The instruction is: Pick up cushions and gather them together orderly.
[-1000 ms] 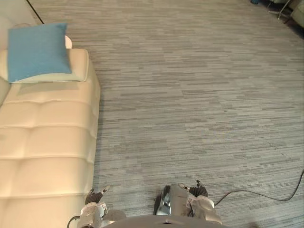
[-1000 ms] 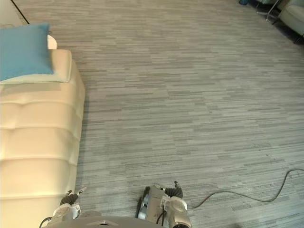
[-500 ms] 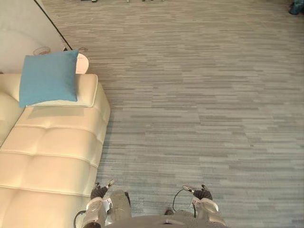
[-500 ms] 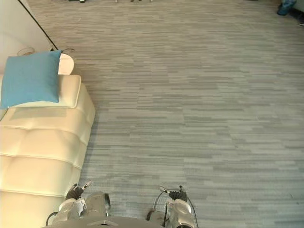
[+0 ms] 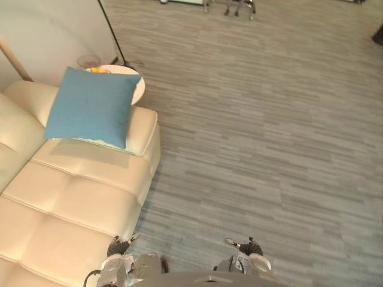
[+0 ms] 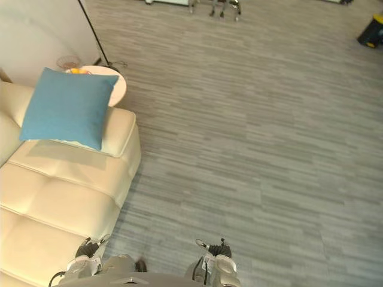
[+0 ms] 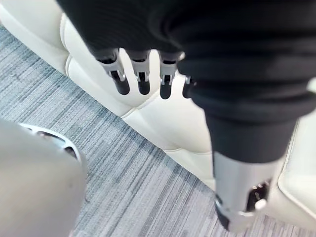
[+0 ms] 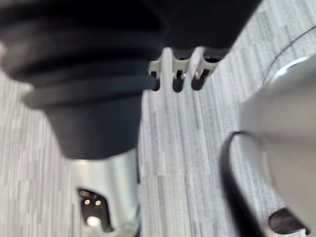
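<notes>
A blue square cushion (image 5: 93, 106) leans on the far end of a cream leather sofa (image 5: 72, 203), over its armrest. My left hand (image 5: 119, 246) hangs low at the sofa's front edge, well short of the cushion. In the left wrist view its fingers (image 7: 140, 79) are straight and hold nothing, with the sofa's side past them. My right hand (image 5: 248, 246) hangs over the grey carpet. Its fingers (image 8: 177, 74) are also straight and empty.
A round white side table (image 5: 136, 84) stands just behind the cushion, with a small orange thing and a wire bowl on it. A thin dark pole (image 5: 111, 30) rises by the wall. Chair legs (image 5: 230, 7) and a dark-and-yellow object (image 6: 372, 31) sit far across the carpet.
The camera has turned, so the sofa and cushion now sit further right and lower in the picture. Both hands still hang low and empty.
</notes>
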Controlling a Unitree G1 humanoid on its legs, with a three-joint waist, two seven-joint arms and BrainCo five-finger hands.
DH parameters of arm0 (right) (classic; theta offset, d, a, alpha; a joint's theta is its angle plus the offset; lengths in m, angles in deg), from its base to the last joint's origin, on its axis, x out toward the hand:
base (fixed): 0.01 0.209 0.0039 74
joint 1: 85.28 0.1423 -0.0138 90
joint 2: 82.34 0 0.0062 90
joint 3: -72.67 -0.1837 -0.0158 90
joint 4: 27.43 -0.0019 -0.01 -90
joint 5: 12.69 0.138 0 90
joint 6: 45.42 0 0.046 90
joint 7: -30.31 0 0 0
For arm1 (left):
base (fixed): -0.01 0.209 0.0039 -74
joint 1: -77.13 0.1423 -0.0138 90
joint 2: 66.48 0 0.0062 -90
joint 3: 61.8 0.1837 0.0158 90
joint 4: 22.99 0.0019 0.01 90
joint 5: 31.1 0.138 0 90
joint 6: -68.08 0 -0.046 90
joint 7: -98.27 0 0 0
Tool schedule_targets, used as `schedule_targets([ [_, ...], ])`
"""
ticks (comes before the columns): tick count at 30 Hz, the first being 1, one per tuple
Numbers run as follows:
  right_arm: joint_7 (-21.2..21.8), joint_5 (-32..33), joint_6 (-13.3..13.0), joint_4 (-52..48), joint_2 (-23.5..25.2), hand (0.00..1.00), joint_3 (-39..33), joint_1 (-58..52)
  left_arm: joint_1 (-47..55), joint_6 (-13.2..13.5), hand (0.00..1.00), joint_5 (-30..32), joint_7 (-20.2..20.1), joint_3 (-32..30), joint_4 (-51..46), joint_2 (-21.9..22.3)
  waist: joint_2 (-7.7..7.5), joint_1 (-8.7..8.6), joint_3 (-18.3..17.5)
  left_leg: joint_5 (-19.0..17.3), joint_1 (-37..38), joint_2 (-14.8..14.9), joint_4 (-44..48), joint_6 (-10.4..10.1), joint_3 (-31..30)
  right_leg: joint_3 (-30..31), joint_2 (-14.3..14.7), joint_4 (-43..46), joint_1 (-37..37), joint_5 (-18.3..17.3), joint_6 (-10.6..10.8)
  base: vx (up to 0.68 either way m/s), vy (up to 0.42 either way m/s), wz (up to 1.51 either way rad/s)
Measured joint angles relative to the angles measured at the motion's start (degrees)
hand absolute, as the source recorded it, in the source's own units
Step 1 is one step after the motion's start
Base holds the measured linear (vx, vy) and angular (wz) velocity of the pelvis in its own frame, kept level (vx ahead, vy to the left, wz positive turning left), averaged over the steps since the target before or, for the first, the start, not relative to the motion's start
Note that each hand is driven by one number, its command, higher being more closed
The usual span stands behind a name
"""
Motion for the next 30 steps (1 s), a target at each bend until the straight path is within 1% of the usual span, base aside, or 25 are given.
schedule_targets([
  [2, 0.03, 0.03, -0.01, -0.15, 0.04, 0.00, -0.29, 0.04, -0.27, -0.04, 0.00, 0.02, 0.04, 0.09, 0.02, 0.00, 0.20, -0.19, 0.05, -1.62, 2.97, 0.51, -2.54, -1.63, -2.83, -3.11, 0.11, -6.85, -5.85, -1.81, -2.63, 0.23, -0.109, 0.46],
  [3, 0.00, 0.01, -0.07, -0.26, -0.03, 0.00, -0.43, 0.12, -0.28, -0.08, 0.00, 0.02, 0.05, 0.10, 0.05, 0.00, 0.28, -0.24, 0.12, -2.10, 3.61, 0.79, -2.71, -2.04, -3.27, -3.95, 0.14, -9.78, -6.33, -2.09, -2.91, 0.31, -0.228, 0.38],
  [5, -0.01, 0.02, -0.07, -0.43, -0.15, 0.00, -0.77, 0.21, -0.28, -0.25, 0.00, 0.02, 0.11, 0.12, 0.16, 0.11, 0.46, -0.32, 0.13, -3.17, 5.30, 1.95, -3.08, -3.16, -4.58, -5.58, 1.15, -21.84, -6.70, -2.06, -3.56, 0.25, -0.221, 0.29],
  [6, -0.01, 0.02, -0.03, -0.31, -0.13, 0.00, -0.79, 0.14, -0.36, -0.26, 0.00, 0.04, 0.15, 0.15, 0.20, 0.15, 0.51, -0.43, 0.15, -3.88, 6.63, 3.07, -4.10, -4.67, -5.60, -4.97, 2.94, -35.04, -6.60, -0.09, -4.08, 0.30, -0.281, 0.42],
  [7, -0.01, 0.02, -0.03, -0.20, -0.14, 0.00, -1.10, 0.16, -0.72, -0.26, 0.00, 0.04, 0.23, 0.10, 0.61, 0.15, 0.60, -0.76, 0.12, -4.73, 7.20, 3.85, -4.33, -6.04, -6.81, -3.01, 4.09, -42.57, -6.83, 2.24, -4.04, 0.30, -0.281, 0.47],
  [8, -0.03, 0.03, -0.01, 0.01, -0.16, 0.00, -1.39, 0.16, -0.90, -0.27, 0.00, 0.04, 0.27, 0.09, 0.78, 0.13, 0.59, -0.82, 0.12, -5.10, 7.74, 4.07, -4.66, -6.66, -7.53, -1.86, 4.40, -45.42, -6.97, 3.49, -3.86, 0.29, -0.271, 0.56],
  [9, -0.05, 0.01, 0.16, 0.15, -0.34, 0.00, -1.80, 0.04, -1.11, -0.27, 0.00, 0.04, 0.44, -0.11, 0.99, 0.41, 0.91, -1.07, 0.11, -5.91, 8.90, 4.73, -5.40, -7.97, -9.11, -0.23, 5.04, -46.27, -6.70, 8.24, -3.18, 0.37, -0.315, 0.64],
  [10, -0.05, 0.02, 0.27, 0.10, -0.51, 0.00, -2.69, -0.17, -1.25, -0.25, 0.00, 0.04, 0.76, -0.89, 1.58, 0.99, 1.46, -1.32, -0.19, -6.37, 10.66, 5.73, -7.19, -8.78, -11.25, 0.10, 6.41, -44.50, -6.10, 11.24, -4.24, 0.55, -0.427, 0.72],
  [11, -0.04, 0.03, 0.24, 0.08, -1.24, 0.00, -3.04, -0.37, -0.92, -0.24, 0.00, 0.07, 0.84, -1.71, 2.35, 1.94, 3.06, -1.27, -0.54, -5.63, 12.05, 6.70, -9.27, -8.09, -12.59, -1.08, 6.84, -40.52, -6.76, 6.98, -4.78, 0.38, -0.277, 0.52],
  [12, -0.14, 0.04, 0.19, 0.11, -1.40, 0.00, -3.07, -0.23, -0.96, -0.18, 0.00, 0.07, 0.88, -2.04, 2.35, 2.20, 3.21, -1.08, -0.64, -4.61, 12.42, 6.69, -9.75, -8.25, -13.06, -1.08, 6.77, -38.11, -7.64, 5.02, -5.13, 0.45, -0.317, 0.42],
  [13, -0.04, 0.06, 0.11, 0.16, -2.06, 0.00, -2.87, 0.18, -1.00, 0.00, 0.00, 0.06, 1.20, -2.47, 2.44, 2.90, 4.21, -0.90, -0.56, -3.06, 11.40, 7.52, -6.51, -9.01, -15.70, -2.46, 6.44, -33.65, -7.97, 0.62, -5.65, 0.45, -0.330, 0.52],
  [14, -0.04, 0.10, 0.08, 0.18, -2.39, 0.00, -2.91, 0.14, -0.93, 0.00, 0.00, 0.02, 1.22, -3.50, 2.40, 3.44, 4.80, -1.40, -0.69, -2.87, 8.06, 8.47, 1.22, -9.26, -17.79, -4.50, 6.42, -32.87, -6.50, -1.30, -6.47, 0.64, -0.450, 0.77],
  [15, -0.13, 0.13, 0.05, 0.19, -2.43, 0.00, -2.92, 0.16, -1.00, -0.01, 0.00, 0.00, 1.22, -4.77, 2.24, 3.65, 5.29, -1.61, -0.56, -0.43, 3.38, 9.56, 12.08, -10.20, -18.94, -6.52, 6.66, -32.89, -3.80, -2.79, -7.39, 0.45, -0.294, 0.68],
  [17, -0.17, 0.37, 0.03, 0.45, -2.27, 0.00, -2.19, 0.23, -0.21, 0.00, 0.00, -0.28, 1.19, -5.73, 1.64, 3.71, 5.42, -0.68, -0.52, 3.14, -2.24, 11.43, 27.01, -11.44, -18.54, -7.96, 7.67, -34.34, 0.69, -4.22, -8.72, 0.34, -0.180, 0.23],
  [18, -0.19, 0.83, -0.12, 0.63, -2.11, 0.00, -0.88, 0.41, -0.04, 0.08, 0.00, -0.89, 1.12, -5.63, 1.05, 3.68, 5.43, -0.19, -0.53, 3.04, -5.92, 12.50, 34.66, -11.23, -16.30, -8.75, 8.54, -36.88, 4.42, -4.35, -8.91, 0.38, -0.139, 0.01],
  [19, -0.16, 1.22, -0.25, 0.65, -2.05, 0.00, -0.24, 0.39, 0.46, 0.09, 0.00, -1.04, 1.13, -5.63, 0.68, 3.48, 5.14, 0.19, -0.52, 2.89, -7.70, 12.69, 36.66, -10.62, -14.09, -8.98, 8.58, -38.64, 6.41, -4.34, -8.90, 0.43, -0.121, 0.04],
  [21, -0.38, 1.36, -0.16, 0.66, -1.74, 0.00, -0.27, 0.34, 0.28, 0.17, 0.00, -1.06, 0.95, -5.47, -0.58, 3.40, 4.81, 0.30, -0.39, 2.12, -13.34, 13.09, 35.65, -8.75, -7.35, -10.24, 8.01, -44.05, 12.01, -3.85, -8.09, 0.37, -0.030, 0.24],
  [22, -0.43, 1.41, -0.12, 0.66, -1.72, 0.00, -0.26, 0.35, 0.25, 0.17, 0.00, -1.06, 0.91, -5.47, -0.59, 3.40, 4.82, 0.31, -0.40, 2.01, -14.09, 13.07, 34.00, -8.57, -6.19, -10.60, 7.92, -44.91, 12.91, -3.76, -7.92, 0.31, 0.058, 0.34],
  [24, -0.69, 2.63, 0.02, 0.69, -1.64, 0.00, -0.59, -0.33, -0.12, 0.17, 0.00, -1.04, 0.79, -5.13, -0.57, 3.32, 4.77, 0.26, -0.26, 1.92, -15.78, 12.06, 21.08, -7.94, -1.03, -12.80, 7.27, -47.00, 16.33, -3.46, -7.00, 0.29, 0.103, 0.44],
  [25, -0.77, 2.97, 0.01, 0.51, -1.65, 0.00, -0.88, -0.52, -0.05, 0.17, 0.00, -1.01, 0.79, -4.48, -0.53, 3.32, 5.24, 0.10, -0.32, 6.17, -15.76, 11.55, 11.87, -6.35, 2.31, -13.83, 7.30, -46.77, 17.37, -3.70, -6.20, 0.34, 0.146, 0.75],
  [26, -0.84, 3.07, -0.01, 0.27, -1.83, 0.00, -1.66, -0.73, -0.12, 0.17, 0.00, -0.93, 0.71, -3.88, -0.33, 3.48, 5.86, -0.06, -0.48, 9.35, -15.32, 11.02, 5.78, -2.47, 6.02, -14.37, 8.10, -46.28, 18.46, -4.75, -4.62, 0.38, 0.176, 1.04],
  [27, -0.82, 3.08, -0.03, 0.24, -0.33, 0.00, -2.13, -0.83, -0.40, 0.31, 0.00, -0.93, 0.62, -3.02, -0.51, 1.87, 2.83, -0.10, -0.54, 10.22, -14.27, 8.00, 2.83, -1.91, 6.43, -12.99, 6.11, -46.87, 18.41, -5.24, -4.18, 0.28, 0.132, 0.98],
  [28, -0.74, 3.08, -0.10, 0.18, 0.31, 0.00, -2.24, -0.27, -0.33, 0.47, 0.00, -0.93, 0.70, -3.12, -0.54, 1.38, 1.55, 0.16, -0.62, 10.60, -13.97, 6.48, 0.77, -1.74, 6.41, -12.48, 5.58, -47.88, 18.39, -5.23, -4.38, 0.19, 0.089, 0.71],
  [29, -0.64, 3.09, -0.08, 0.20, 0.39, 0.00, -1.98, 0.10, -0.37, 0.47, 0.00, -1.07, 0.71, -3.30, -0.56, 1.02, 1.35, 0.27, -0.56, 10.91, -13.96, 5.58, -0.28, -1.69, 6.32, -12.28, 5.29, -48.73, 18.50, -5.11, -4.57, 0.17, 0.067, 0.37],
  [30, -0.64, 3.03, -0.14, 0.19, 0.27, 0.00, -2.54, 0.97, -0.63, 0.42, 0.00, -1.08, 0.70, -3.29, -0.42, 0.75, 0.22, 0.81, -0.81, 11.18, -13.48, 4.38, -1.64, -1.43, 6.20, -11.19, 5.21, -50.66, 19.44, -4.31, -5.35, 0.20, 0.075, 0.23],
])
